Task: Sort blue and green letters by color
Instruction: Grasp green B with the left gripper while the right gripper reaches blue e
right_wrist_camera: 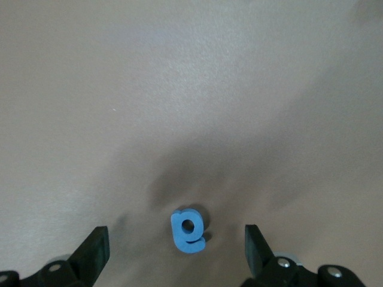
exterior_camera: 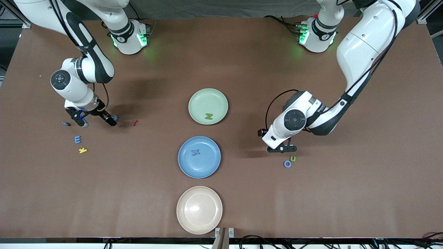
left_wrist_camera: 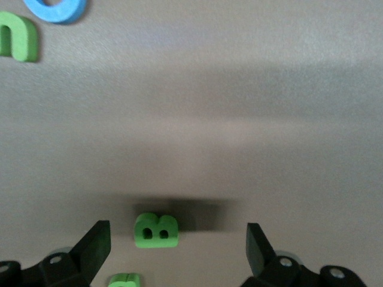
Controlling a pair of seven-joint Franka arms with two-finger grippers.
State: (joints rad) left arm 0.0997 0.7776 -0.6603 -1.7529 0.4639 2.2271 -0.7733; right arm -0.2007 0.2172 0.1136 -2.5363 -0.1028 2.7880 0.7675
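My right gripper hangs open, low over the table at the right arm's end. In the right wrist view a blue g-shaped letter lies flat between its open fingers, touching neither. My left gripper is open too, low over the table at the left arm's end. A green B lies between its fingers, untouched, with a second green piece beside it. A blue O and a green letter lie just nearer the camera. A green Z is on the green plate. A blue X is on the blue plate.
An empty beige plate sits nearest the camera, in line with the other two. Around the right gripper lie a blue E, another blue piece, a small blue letter, a yellow letter and a dark red letter.
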